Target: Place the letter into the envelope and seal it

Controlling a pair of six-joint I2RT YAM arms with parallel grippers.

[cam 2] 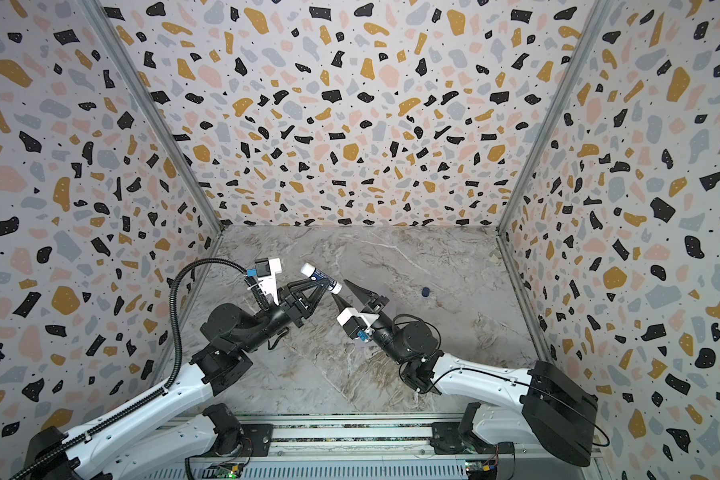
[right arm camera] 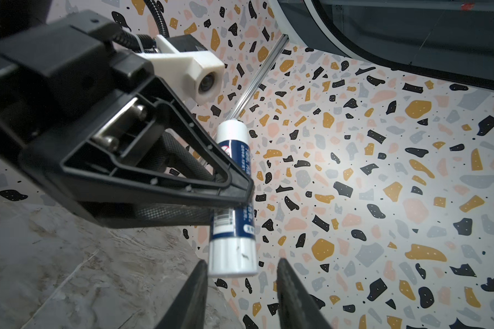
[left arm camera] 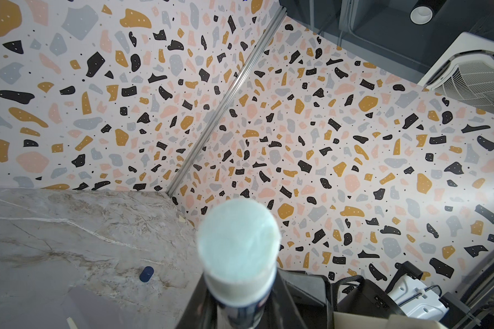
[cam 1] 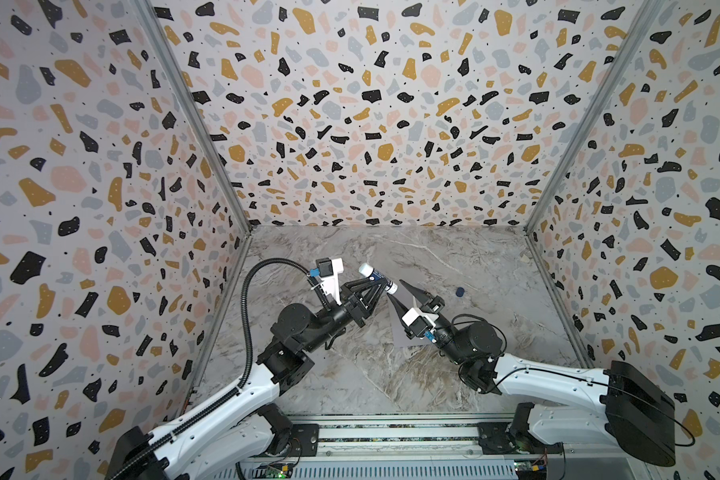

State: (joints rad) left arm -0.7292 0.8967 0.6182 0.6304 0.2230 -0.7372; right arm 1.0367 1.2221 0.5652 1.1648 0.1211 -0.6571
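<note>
Risk: left pincer clamped on raised glue stick, right pincer jaws apart astride its lower end; an off-centre close could twist it loose onto the envelope, flat on the surface at the stick's 5 o'clock in a top view; letter unseen.

Terrazzo-patterned walls around marble tabletop

A robotics lab test cell is shown: a marble-look tabletop is boxed in by terrazzo-printed panels on aluminium struts, a left arm and right arm are mounted on a rail, and a ceiling air unit is glimpsed overhead.
</note>
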